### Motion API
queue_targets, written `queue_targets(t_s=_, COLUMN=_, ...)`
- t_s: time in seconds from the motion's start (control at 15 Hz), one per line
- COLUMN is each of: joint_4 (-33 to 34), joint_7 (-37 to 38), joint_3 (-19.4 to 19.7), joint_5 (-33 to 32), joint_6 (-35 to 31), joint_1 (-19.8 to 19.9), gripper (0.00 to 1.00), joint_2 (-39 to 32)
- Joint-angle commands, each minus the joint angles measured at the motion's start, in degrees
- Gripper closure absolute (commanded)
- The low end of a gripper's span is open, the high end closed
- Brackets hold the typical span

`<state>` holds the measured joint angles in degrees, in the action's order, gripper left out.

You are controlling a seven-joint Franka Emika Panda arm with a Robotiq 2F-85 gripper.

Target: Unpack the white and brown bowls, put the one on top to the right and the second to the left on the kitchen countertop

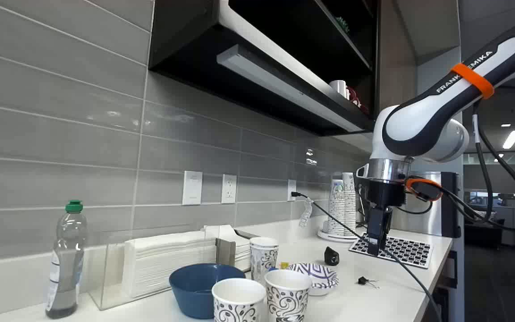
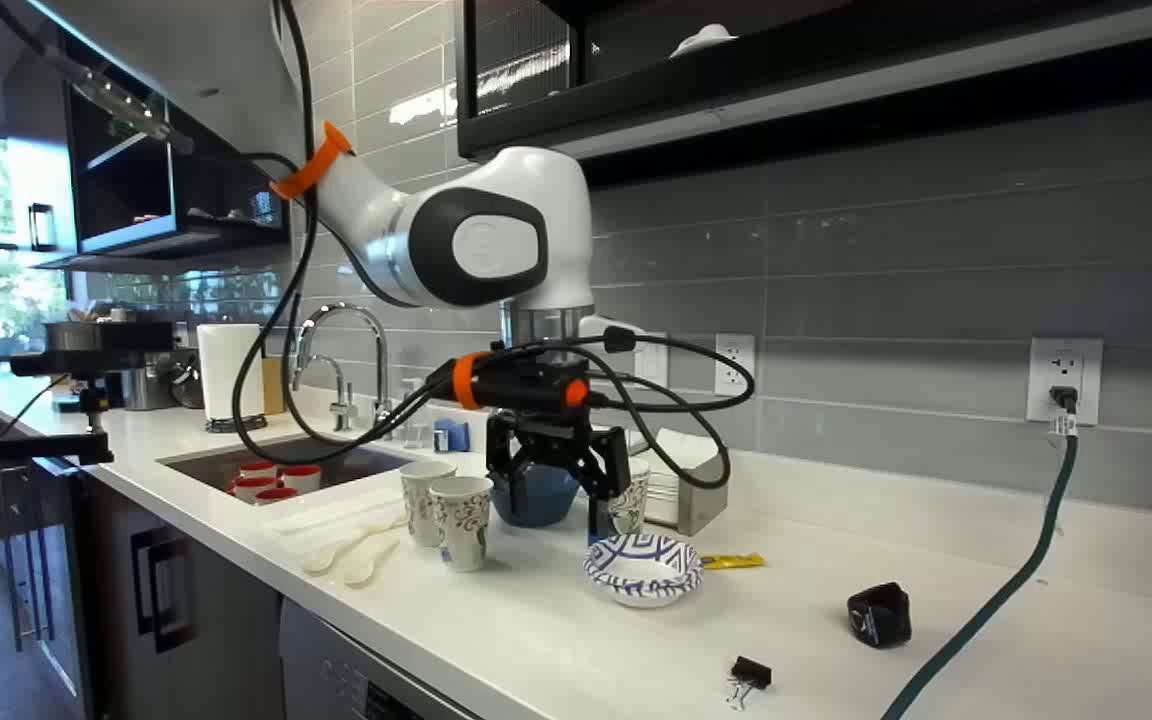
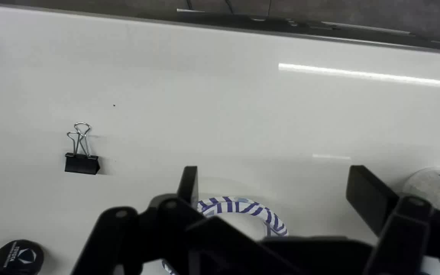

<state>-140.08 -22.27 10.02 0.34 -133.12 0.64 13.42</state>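
Note:
A shallow white bowl with a purple-blue pattern sits on the pale kitchen countertop (image 2: 536,640), in both exterior views (image 1: 315,276) (image 2: 643,572). The wrist view shows part of its rim (image 3: 239,206); my gripper hides the rest. I cannot tell whether two bowls are stacked there. No shallow bowl with a brown pattern shows. Two tall white cups with dark swirls (image 1: 239,302) (image 1: 288,293) stand in front of a stack of similar cups (image 1: 264,255). My gripper (image 1: 376,248) (image 2: 556,515) (image 3: 274,183) is open and empty, above the counter near the bowl.
A blue bowl (image 1: 198,293) stands beside the cups. A napkin holder (image 1: 168,259) and soap bottle (image 1: 66,264) stand by the wall. A black object (image 2: 879,614), binder clip (image 2: 749,673), yellow packet (image 2: 733,561) and cable (image 2: 1016,595) lie on the counter. A cabinet (image 1: 257,58) hangs overhead.

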Motion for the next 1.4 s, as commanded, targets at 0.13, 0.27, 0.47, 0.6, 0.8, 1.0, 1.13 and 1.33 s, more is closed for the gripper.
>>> queue_targets(t_s=0.13, joint_4=0.1, joint_7=-0.1, joint_3=-0.8, joint_5=0.2, joint_6=0.1, joint_1=0.8, gripper=0.00, joint_2=0.0)
queue_targets(t_s=0.27, joint_4=0.1, joint_7=-0.1, joint_3=-0.8, joint_5=0.2, joint_6=0.1, joint_1=0.8, gripper=0.00, joint_2=0.0)
queue_targets(t_s=0.47, joint_4=0.7, joint_7=1.0, joint_3=-0.6, joint_5=0.8, joint_6=-0.8, joint_1=1.0, gripper=0.00, joint_2=-1.3)
queue_targets(t_s=0.6, joint_4=2.1, joint_7=5.1, joint_3=-0.8, joint_5=2.4, joint_6=-2.4, joint_1=1.3, gripper=0.00, joint_2=-3.9)
queue_targets(t_s=0.8, joint_4=5.0, joint_7=10.3, joint_3=-1.2, joint_5=4.7, joint_6=-4.7, joint_1=1.5, gripper=0.00, joint_2=-8.4)
queue_targets(t_s=1.0, joint_4=9.2, joint_7=15.2, joint_3=-1.9, joint_5=6.4, joint_6=-5.6, joint_1=1.8, gripper=0.00, joint_2=-13.4)
queue_targets(t_s=1.13, joint_4=12.7, joint_7=18.3, joint_3=-2.1, joint_5=7.3, joint_6=-5.0, joint_1=2.1, gripper=0.00, joint_2=-16.9)
queue_targets(t_s=1.33, joint_4=17.7, joint_7=21.4, joint_3=-2.4, joint_5=9.5, joint_6=-3.5, joint_1=2.8, gripper=0.00, joint_2=-21.4)
